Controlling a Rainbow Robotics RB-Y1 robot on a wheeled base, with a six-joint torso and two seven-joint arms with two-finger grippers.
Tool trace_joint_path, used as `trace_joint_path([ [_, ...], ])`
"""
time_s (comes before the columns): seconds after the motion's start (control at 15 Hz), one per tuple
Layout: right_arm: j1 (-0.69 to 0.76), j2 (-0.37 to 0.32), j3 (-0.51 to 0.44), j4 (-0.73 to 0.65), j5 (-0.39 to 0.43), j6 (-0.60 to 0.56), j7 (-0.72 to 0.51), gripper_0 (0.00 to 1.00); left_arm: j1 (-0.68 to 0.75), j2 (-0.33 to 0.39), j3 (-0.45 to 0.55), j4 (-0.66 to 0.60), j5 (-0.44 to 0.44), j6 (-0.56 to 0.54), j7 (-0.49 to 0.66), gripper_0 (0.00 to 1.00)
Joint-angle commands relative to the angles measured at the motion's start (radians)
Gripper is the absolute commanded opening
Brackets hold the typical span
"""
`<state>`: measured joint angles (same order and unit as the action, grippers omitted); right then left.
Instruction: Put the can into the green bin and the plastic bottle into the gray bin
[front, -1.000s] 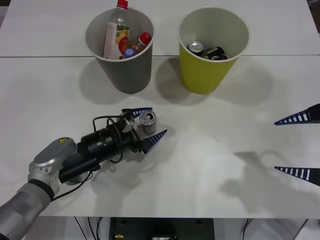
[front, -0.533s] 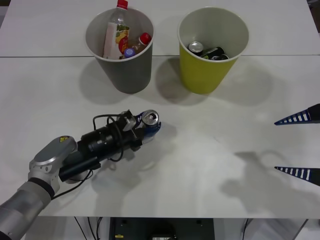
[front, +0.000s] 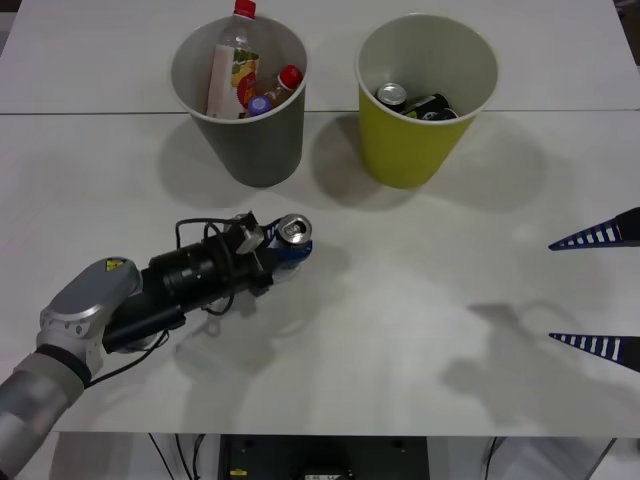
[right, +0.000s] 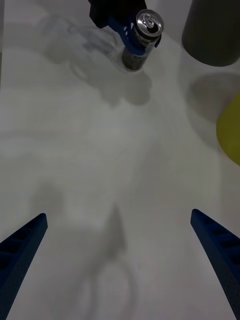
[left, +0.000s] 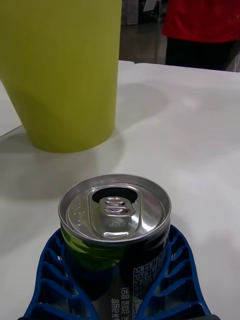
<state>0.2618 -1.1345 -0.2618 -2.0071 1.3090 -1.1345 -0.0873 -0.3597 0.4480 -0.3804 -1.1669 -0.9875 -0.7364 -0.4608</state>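
Note:
A small can (front: 292, 236) with a silver top and an open pull-tab hole stands upright between the blue fingers of my left gripper (front: 288, 243), which is shut on it in the middle of the table. It shows close up as the can (left: 115, 220) in the left wrist view, and as the can (right: 143, 37) in the right wrist view. The green bin (front: 425, 90) stands beyond it to the right and holds other cans. The gray bin (front: 240, 100) stands beyond it to the left with plastic bottles (front: 232, 60) inside. My right gripper (front: 600, 290) waits open at the right edge.
The white table (front: 420, 300) has free room between the held can and the right gripper. The two bins stand close side by side along the seam at the back. The green bin (left: 65, 70) rises right behind the can in the left wrist view.
The left fingers closed around the can, then the arm drew slightly left and up with it. The right gripper stayed where it was.

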Motion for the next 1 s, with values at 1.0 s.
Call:
trace_joint_path([
  [1.0,0.0,0.0,0.0,0.0,0.0,0.0,0.0,1.0,0.033,0.437,0.008,-0.362,-0.204,-0.035,0.715,0.0],
])
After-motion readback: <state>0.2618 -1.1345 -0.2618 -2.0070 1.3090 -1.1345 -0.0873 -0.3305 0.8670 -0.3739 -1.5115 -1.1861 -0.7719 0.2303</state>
